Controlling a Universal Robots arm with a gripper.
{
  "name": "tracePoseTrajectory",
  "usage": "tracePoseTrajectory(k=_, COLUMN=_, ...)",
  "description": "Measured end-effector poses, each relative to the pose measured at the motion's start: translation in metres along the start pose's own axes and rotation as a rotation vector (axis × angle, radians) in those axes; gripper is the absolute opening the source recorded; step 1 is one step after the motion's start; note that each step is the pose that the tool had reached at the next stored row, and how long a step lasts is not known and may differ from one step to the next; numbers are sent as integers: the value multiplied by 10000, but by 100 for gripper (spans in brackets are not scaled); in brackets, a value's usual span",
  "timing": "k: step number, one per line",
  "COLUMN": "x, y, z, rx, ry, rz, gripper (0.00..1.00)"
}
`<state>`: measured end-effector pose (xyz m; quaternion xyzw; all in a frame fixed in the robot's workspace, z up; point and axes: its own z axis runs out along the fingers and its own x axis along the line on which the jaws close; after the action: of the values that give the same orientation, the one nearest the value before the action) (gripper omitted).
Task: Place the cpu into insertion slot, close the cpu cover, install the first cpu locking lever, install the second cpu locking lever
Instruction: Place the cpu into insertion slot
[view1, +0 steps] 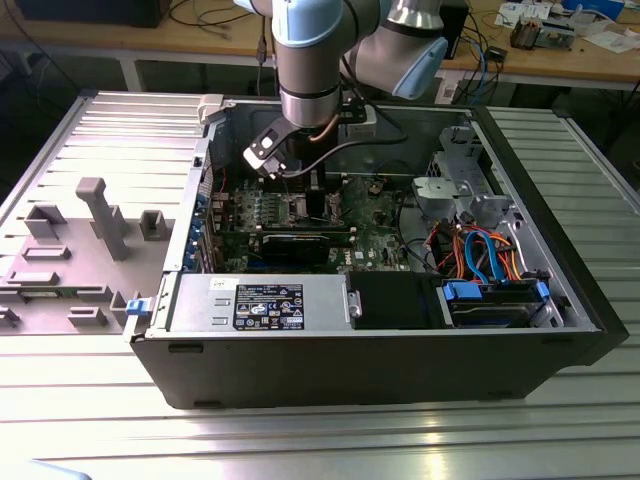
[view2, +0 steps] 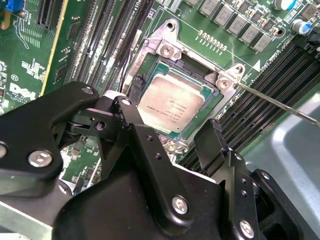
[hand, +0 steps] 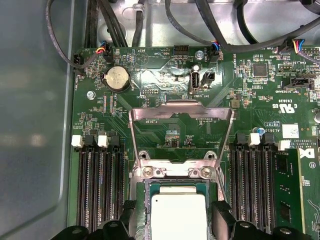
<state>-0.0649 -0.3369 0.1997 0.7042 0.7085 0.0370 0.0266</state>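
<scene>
hovering gripper, fingers spread, over cpu in insertion slot (cpu cover raised)

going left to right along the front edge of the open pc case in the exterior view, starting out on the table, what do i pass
grey moulded fixture → blue clip → silver power supply box → black cover → blue drive carrier

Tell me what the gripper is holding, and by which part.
Nothing, as far as shows: the gripper is open, its fingers flanking the chip without touching it. The chip lies in its socket.
</scene>
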Motion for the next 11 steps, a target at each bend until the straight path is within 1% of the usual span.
tracePoseTrajectory(k=3, x=7, y=-18, z=1, rx=-1, ry=1, rz=-1, gripper=69)
tracePoseTrajectory(k=7, x=22, y=-21, z=10, rx=-2, ry=3, rz=-2, gripper=69)
tracePoseTrajectory(k=11, x=22, y=-22, z=12, rx=0, ry=1, rz=-1, gripper=69)
